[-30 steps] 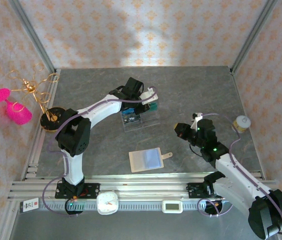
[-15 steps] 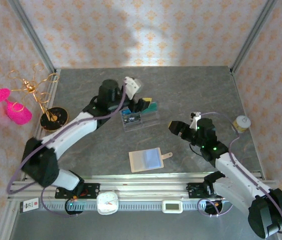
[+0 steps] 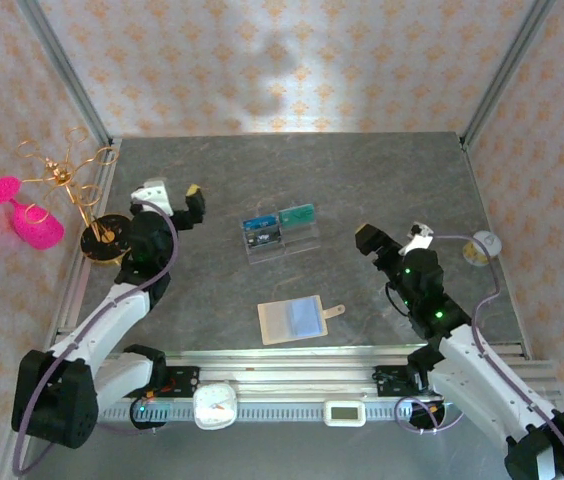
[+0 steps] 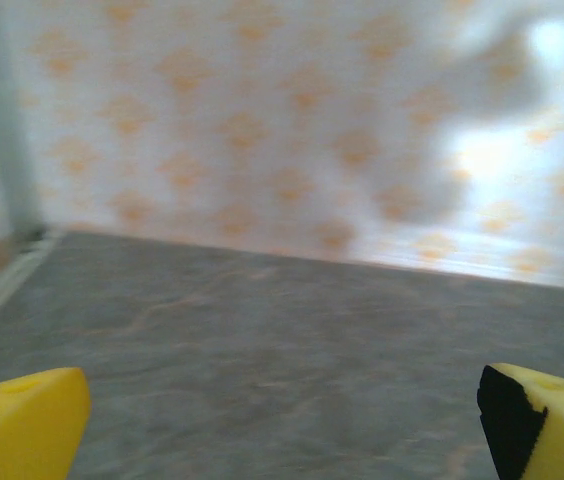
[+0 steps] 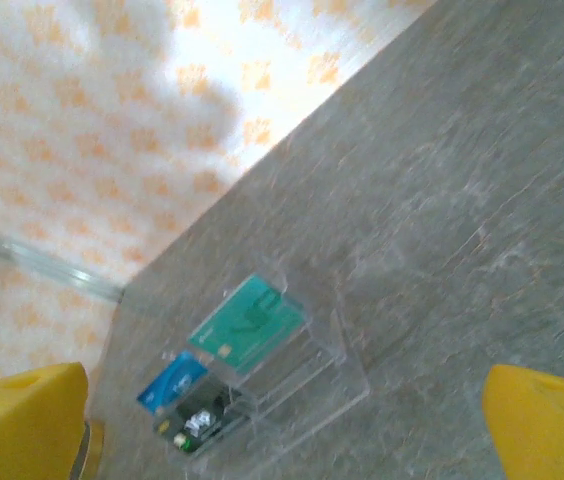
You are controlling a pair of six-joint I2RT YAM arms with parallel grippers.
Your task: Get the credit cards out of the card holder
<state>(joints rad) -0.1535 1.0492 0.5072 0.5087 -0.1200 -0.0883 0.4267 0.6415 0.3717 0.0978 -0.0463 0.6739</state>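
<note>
The tan card holder [image 3: 280, 325] lies open and flat near the table's front, its pale bluish inside facing up. A teal credit card [image 3: 297, 214] and a blue one [image 3: 259, 224] stand in the clear tray [image 3: 282, 245] behind it. My right wrist view shows the same teal card [image 5: 247, 322] and blue card [image 5: 172, 381]. My left gripper [image 3: 172, 200] is open at the far left, well away from the tray, nothing between its yellow fingers [image 4: 22, 425]. My right gripper [image 3: 392, 240] is open to the right of the tray, its jaws wide and empty.
A dark card [image 5: 197, 420] sits in the tray's front slot. A gold wire stand [image 3: 77, 185] with pink glasses [image 3: 27, 220] is at the left edge. A small white round jar [image 3: 482, 246] sits at the right. A clock [image 3: 214, 405] and a timer [image 3: 345, 412] rest on the front rail.
Both grippers have opened wide. My left arm has swung from over the clear tray to the far left. My right gripper has drawn back slightly to the right.
</note>
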